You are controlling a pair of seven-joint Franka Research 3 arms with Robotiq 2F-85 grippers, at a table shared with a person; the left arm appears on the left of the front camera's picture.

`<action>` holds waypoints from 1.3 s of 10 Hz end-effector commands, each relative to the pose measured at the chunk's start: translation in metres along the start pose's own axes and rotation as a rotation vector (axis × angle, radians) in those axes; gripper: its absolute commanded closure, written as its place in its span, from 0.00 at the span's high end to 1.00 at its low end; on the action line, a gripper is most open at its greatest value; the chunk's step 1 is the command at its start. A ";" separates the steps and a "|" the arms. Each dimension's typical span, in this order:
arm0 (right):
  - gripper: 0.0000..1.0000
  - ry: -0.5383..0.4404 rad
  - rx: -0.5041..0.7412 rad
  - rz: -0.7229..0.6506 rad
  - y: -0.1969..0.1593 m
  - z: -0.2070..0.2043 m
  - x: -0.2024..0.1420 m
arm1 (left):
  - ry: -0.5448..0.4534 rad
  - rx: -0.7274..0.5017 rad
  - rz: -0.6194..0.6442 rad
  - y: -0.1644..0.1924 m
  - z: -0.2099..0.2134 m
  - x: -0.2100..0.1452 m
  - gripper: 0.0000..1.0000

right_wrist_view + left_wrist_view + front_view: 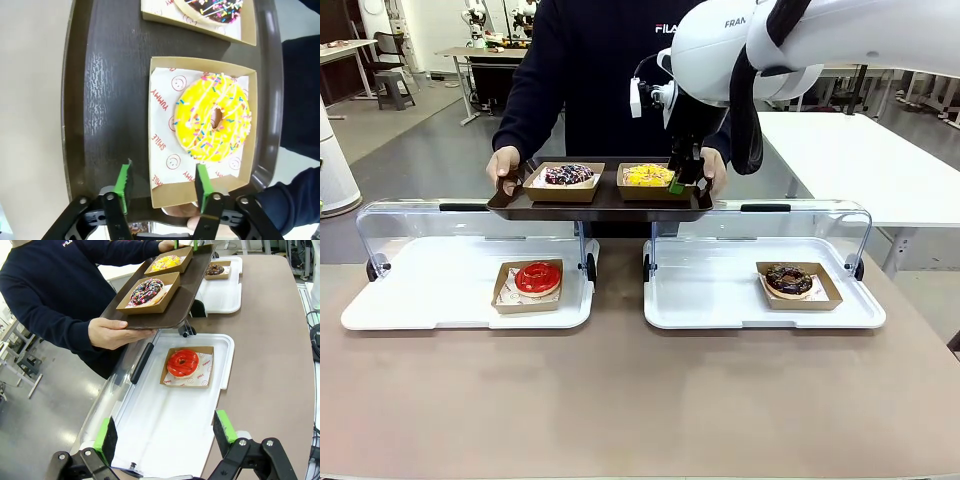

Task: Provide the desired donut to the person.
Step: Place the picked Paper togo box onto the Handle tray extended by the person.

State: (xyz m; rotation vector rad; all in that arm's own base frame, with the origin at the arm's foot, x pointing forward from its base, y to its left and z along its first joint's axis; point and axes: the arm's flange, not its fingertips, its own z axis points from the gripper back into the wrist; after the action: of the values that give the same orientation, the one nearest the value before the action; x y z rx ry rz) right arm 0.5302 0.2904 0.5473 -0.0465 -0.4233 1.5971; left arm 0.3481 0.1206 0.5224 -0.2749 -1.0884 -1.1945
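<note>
My right gripper (162,187) stood parted, astride the near edge of the yellow sprinkled donut's brown card box (202,131) on the person's dark tray (107,100) w/ nothing pinched yet; best lift straight up, clear of the rim.

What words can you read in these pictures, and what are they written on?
"FILA": on the person's black sweatshirt, partly hidden by the arm.
"FRA": start of a cut-off word on the white robot arm.
"YUMMY" and "SMILE": on the paper under the yellow donut.
Print on the paper under the red donut: too small to read.
</note>
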 end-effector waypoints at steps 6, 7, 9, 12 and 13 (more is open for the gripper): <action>1.00 -0.027 0.099 0.008 -0.001 0.009 0.000 | -0.024 0.005 -0.017 0.001 0.001 -0.002 1.00; 1.00 -0.034 0.098 0.008 -0.001 0.009 0.000 | -0.024 0.005 -0.017 0.001 0.001 -0.002 1.00; 1.00 -0.006 0.075 -0.005 0.003 0.005 0.000 | -0.024 0.005 -0.017 0.001 0.001 -0.002 1.00; 1.00 -0.006 0.075 -0.005 0.003 0.005 0.000 | -0.024 0.005 -0.017 0.001 0.001 -0.002 1.00; 1.00 -0.006 0.075 -0.005 0.003 0.005 0.000 | -0.024 0.005 -0.017 0.001 0.001 -0.002 1.00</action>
State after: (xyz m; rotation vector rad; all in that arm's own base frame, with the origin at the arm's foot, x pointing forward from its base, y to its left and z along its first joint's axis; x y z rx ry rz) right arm 0.5252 0.2895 0.5517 0.0281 -0.3629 1.6038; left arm 0.3481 0.1206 0.5224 -0.2749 -1.0884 -1.1944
